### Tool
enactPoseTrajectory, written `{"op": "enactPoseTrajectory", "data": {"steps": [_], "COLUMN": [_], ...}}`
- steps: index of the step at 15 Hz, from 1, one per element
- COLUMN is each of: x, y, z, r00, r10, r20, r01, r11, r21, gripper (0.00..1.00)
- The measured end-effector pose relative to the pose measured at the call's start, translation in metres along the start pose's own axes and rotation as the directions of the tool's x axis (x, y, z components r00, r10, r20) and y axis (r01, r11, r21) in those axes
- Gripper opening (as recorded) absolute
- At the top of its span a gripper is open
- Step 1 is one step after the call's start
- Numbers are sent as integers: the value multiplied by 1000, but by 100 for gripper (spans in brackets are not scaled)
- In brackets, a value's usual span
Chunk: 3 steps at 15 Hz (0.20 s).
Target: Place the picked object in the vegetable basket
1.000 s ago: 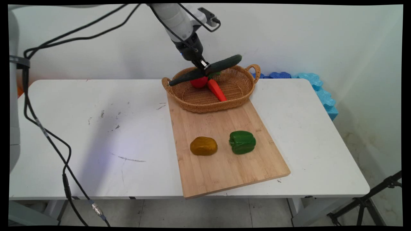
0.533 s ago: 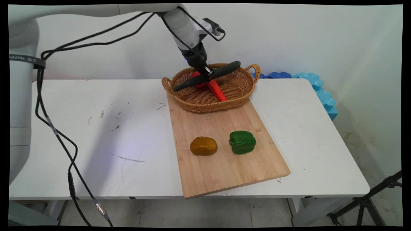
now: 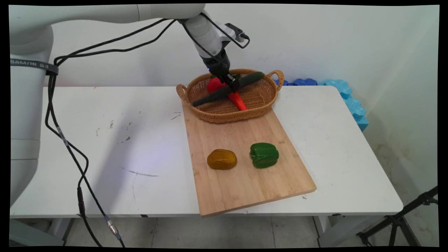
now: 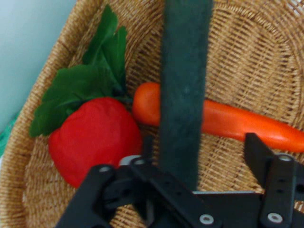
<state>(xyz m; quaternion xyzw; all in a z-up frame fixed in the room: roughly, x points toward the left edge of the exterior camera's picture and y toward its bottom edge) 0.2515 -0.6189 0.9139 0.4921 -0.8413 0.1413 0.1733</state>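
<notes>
My gripper (image 3: 233, 84) is low inside the wicker basket (image 3: 210, 115), standing open astride a long dark green cucumber (image 3: 224, 91). The cucumber lies slanted across the basket, over an orange carrot (image 3: 238, 101) and beside a red tomato (image 3: 214, 85). In the hand view the cucumber (image 4: 183, 95) runs up between the fingers of the gripper (image 4: 199, 142). A gap shows between it and the right finger (image 4: 257, 149). There the carrot (image 4: 237, 121) crosses under the cucumber. The tomato (image 4: 95, 137) with green leaves (image 4: 80, 90) lies to the left.
The basket stands on the far end of a wooden cutting board (image 3: 245, 175). A brown potato (image 3: 222, 159) and a green bell pepper (image 3: 264, 154) sit on the board nearer the front. Blue foam pieces (image 3: 346, 98) lie at the table's back right. Black cables (image 3: 66, 147) hang at the left.
The gripper has come down from above the basket into it, carrying the cucumber. The cucumber now lies across the carrot and the fingers have spread apart from it.
</notes>
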Motion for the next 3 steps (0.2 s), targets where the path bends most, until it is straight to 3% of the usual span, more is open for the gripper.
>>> {"op": "enactPoseTrajectory", "data": {"steps": [3], "x": [2], "y": [5], "z": [-6], "r00": [1000], "r10": [2], "r20": [-28], "r01": [-3], "r11": [1000], "r21": [-16], "gripper": [100]}}
